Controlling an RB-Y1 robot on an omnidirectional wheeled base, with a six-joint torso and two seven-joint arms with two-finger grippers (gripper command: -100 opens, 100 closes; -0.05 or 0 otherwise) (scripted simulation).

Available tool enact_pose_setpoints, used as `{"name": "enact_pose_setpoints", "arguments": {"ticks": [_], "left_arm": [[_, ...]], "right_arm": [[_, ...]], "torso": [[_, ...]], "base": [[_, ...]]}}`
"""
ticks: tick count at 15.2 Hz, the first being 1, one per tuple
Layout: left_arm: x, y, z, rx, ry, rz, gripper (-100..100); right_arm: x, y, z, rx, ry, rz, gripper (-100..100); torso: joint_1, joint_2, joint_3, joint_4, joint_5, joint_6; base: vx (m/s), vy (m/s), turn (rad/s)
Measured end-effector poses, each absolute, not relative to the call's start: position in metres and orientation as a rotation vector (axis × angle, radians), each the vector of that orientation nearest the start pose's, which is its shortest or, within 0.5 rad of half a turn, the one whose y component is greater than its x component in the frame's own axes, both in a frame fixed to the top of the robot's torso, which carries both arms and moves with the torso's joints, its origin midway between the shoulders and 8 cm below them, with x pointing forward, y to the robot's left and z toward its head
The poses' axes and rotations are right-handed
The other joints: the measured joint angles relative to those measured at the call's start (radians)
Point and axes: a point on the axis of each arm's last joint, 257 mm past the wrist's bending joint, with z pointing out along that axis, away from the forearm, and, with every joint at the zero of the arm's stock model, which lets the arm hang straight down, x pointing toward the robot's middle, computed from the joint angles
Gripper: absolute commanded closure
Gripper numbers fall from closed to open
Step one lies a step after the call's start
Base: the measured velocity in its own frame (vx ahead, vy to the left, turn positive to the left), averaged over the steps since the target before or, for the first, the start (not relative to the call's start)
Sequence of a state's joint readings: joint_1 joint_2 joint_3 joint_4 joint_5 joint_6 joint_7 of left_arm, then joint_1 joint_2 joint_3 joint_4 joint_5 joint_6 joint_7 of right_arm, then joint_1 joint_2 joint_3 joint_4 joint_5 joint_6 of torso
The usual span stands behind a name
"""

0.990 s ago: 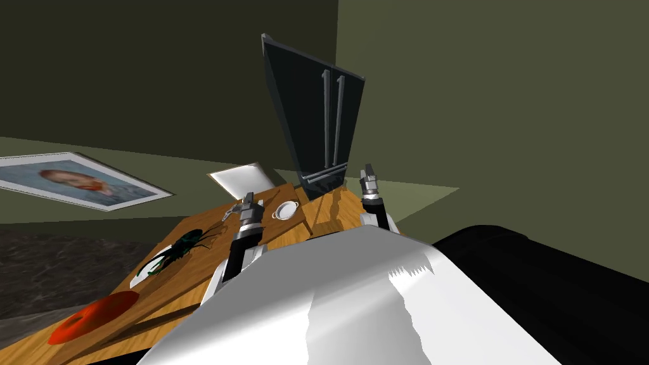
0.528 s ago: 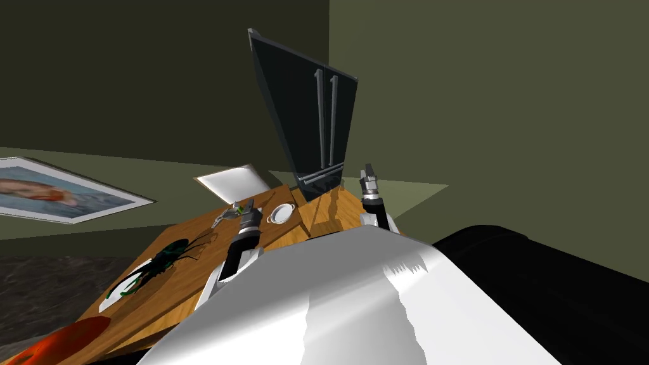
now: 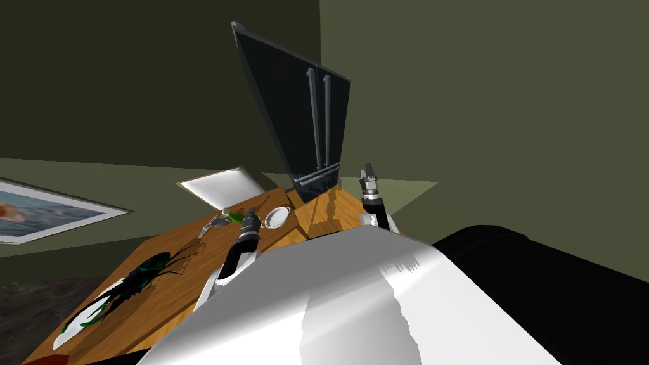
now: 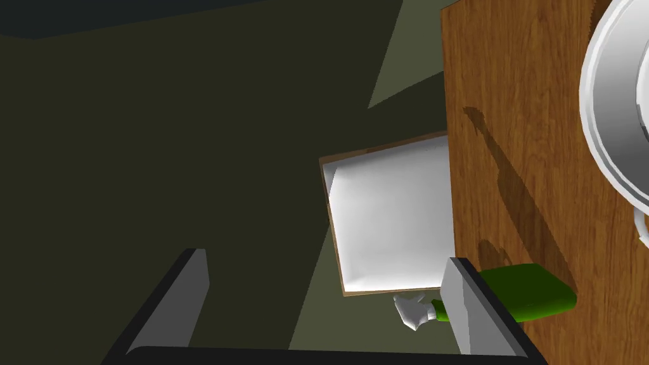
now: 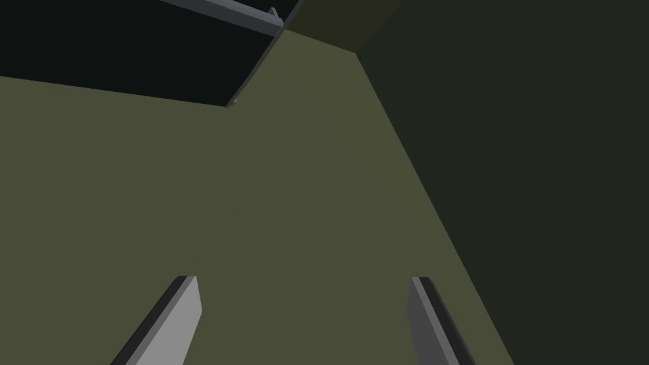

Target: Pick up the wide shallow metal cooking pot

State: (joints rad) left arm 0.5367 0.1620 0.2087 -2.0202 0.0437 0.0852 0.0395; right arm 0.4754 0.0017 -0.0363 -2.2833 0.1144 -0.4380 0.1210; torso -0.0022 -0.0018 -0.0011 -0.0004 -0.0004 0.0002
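The wide shallow metal pot [image 3: 277,217], pale grey with two small loop handles, sits on the wooden table [image 3: 171,291] near its far end. My left gripper [image 3: 250,214] hangs just to the left of it, open and holding nothing. In the left wrist view the pot's rim [image 4: 613,120] curves in beside the gripper [image 4: 323,282], outside the fingers [image 4: 466,303]. A green-handled tool [image 4: 529,293] lies on the table [image 4: 520,158] by one finger. My right gripper [image 3: 367,172] is raised at the table's right side, open [image 5: 304,304] over the olive floor.
A dark double-door fridge [image 3: 298,127] stands just beyond the table. A white framed panel [image 3: 222,188] lies on the floor past the table's far edge. A black and green beetle on a white plate [image 3: 127,285] rests nearer me, left of my arm.
The whole head picture has slid left, so I have moved or turned; the red object has nearly left the picture. My left gripper has dropped a little and stands closer to the pot.
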Motion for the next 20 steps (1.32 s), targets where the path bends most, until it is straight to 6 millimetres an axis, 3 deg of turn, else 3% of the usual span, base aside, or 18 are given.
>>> {"name": "enact_pose_setpoints", "arguments": {"ticks": [8, 10, 20], "left_arm": [[0.351, 0.449, -0.285, -1.465, 1.223, -0.657, -100], [0.339, 0.458, -0.309, -1.527, 1.244, -0.61, -100], [0.294, 0.484, -0.369, -1.738, 1.303, -0.454, -100]], "right_arm": [[0.356, -0.279, 0.021, 0.566, 0.725, 1.077, 0], [0.356, -0.279, 0.021, 0.566, 0.725, 1.077, 0], [0.356, -0.279, 0.021, 0.566, 0.725, 1.077, 0]], "torso": [[0.0, 0.0, 0.0, 0.0, 0.0, 0.0], [0.0, -0.001, 0.0, 0.0, 0.0, 0.0], [0.001, 0.0, 0.0, 0.0, 0.0, 0.0]], "base": [[0.028, -0.023, -0.105], [0.034, -0.018, -0.062], [0.035, -0.012, -0.091]]}}
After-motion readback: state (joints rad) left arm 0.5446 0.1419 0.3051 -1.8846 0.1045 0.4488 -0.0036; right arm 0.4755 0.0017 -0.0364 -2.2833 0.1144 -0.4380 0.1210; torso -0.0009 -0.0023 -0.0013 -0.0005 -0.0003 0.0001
